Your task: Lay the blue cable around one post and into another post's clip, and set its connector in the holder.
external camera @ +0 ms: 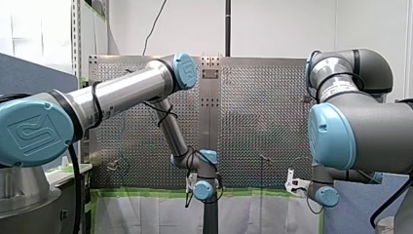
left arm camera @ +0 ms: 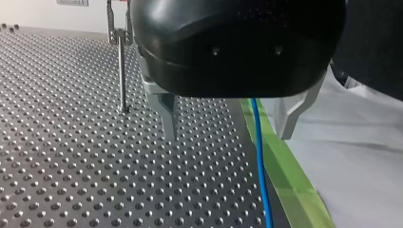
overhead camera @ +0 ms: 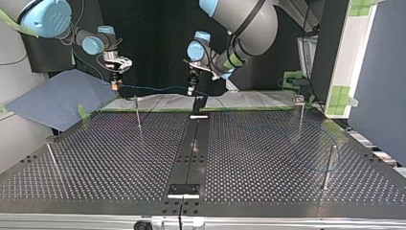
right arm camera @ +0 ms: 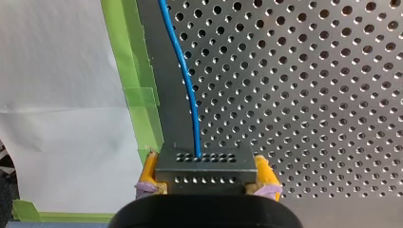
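The blue cable [overhead camera: 153, 87] hangs in a shallow line between my two grippers above the table's far edge in the top view. My right gripper [right arm camera: 207, 176] is shut, its yellow pads [right arm camera: 150, 172] clamped on a grey perforated block that the cable [right arm camera: 183, 61] runs into. That gripper [overhead camera: 115, 84] hangs at the top view's left. My left gripper [left arm camera: 231, 135] is open, and the cable [left arm camera: 259, 156] passes loosely between its metal fingers [left arm camera: 171, 118] without touching them. It [overhead camera: 190, 90] hovers just above a black holder [overhead camera: 198, 103] on the centre rail.
Thin posts stand on the perforated table [overhead camera: 268, 158]: one [overhead camera: 137, 112] near my right gripper, a clip-topped one [overhead camera: 301, 110] and another [overhead camera: 328, 167] at the top view's right. A second holder [overhead camera: 183, 189] sits at the near edge. Green tape [left arm camera: 285, 175] lines the table's edge.
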Robot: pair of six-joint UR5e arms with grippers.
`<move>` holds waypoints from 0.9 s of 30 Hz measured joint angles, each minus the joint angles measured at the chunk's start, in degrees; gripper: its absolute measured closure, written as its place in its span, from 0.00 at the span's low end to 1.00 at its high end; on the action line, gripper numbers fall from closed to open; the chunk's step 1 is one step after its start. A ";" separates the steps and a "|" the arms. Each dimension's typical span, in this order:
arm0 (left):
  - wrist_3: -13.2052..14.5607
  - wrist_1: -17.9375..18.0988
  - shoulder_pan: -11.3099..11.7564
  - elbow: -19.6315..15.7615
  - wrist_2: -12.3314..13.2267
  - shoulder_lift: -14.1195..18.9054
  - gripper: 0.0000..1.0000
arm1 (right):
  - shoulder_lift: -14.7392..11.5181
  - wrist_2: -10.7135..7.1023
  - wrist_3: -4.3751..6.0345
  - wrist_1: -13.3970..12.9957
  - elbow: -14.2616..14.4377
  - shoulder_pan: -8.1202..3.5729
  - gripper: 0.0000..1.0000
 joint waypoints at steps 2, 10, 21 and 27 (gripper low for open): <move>0.35 -0.01 0.22 0.02 -0.36 0.00 0.00 | 0.00 0.00 0.00 0.02 0.00 -0.06 1.00; 1.57 0.00 0.52 0.45 -0.35 0.05 0.00 | 0.00 0.65 0.02 0.04 0.00 -0.16 1.00; 1.66 -0.59 0.46 1.08 0.55 0.09 0.43 | 0.00 1.72 0.07 0.11 0.01 -0.23 1.00; 1.67 -1.15 0.48 1.09 0.52 0.08 0.79 | 0.00 1.75 0.01 0.13 -0.01 -0.30 1.00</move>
